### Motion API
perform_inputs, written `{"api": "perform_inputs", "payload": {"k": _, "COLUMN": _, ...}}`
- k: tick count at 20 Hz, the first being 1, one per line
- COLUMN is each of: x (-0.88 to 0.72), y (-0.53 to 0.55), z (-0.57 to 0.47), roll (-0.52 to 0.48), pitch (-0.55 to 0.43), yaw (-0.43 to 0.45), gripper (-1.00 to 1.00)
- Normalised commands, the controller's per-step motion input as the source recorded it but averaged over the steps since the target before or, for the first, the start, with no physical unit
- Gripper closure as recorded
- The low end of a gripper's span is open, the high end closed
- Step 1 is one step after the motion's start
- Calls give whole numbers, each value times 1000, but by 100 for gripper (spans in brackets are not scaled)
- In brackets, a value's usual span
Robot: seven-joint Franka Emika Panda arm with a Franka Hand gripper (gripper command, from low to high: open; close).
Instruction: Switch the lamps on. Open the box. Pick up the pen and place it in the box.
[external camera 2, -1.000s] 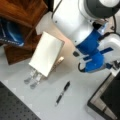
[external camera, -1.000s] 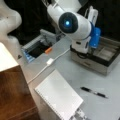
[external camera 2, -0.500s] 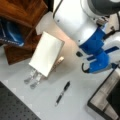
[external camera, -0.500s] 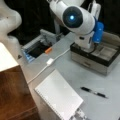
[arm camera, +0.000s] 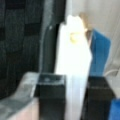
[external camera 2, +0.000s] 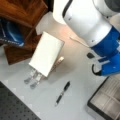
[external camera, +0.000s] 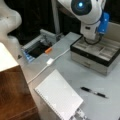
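Gripper (arm camera: 73,92) is up at the back of the open box (external camera: 86,61). In the wrist view its black fingers (arm camera: 50,92) pinch a pale slab, I'd say the box lid (external camera: 113,30). The pen (external camera: 94,92) lies loose on the table (external camera: 65,65), well apart from the gripper toward a front view's bottom, long axis roughly along the box front. Only the wrist view shows the pinch; only the front views show the pen (external camera 2: 62,93).

No readable text, label, brand or number anywhere; the dark blue book-like object (external camera 2: 11,33) under the brown wooden stand shows pale marks, too blurred to read.
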Motion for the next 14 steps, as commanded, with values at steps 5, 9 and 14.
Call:
{"api": "perform_inputs", "payload": {"k": 5, "x": 49, "y": 199, "z": -177, "roll": 3, "pitch": 75, "yaw": -44, "gripper": 100}}
{"api": "perform_inputs", "payload": {"k": 9, "x": 16, "y": 137, "z": -237, "roll": 28, "pitch": 72, "yaw": -37, "gripper": 100}}
{"api": "perform_inputs", "payload": {"k": 14, "x": -10, "y": 157, "z": -262, "roll": 66, "pitch": 74, "yaw": -38, "gripper": 100}}
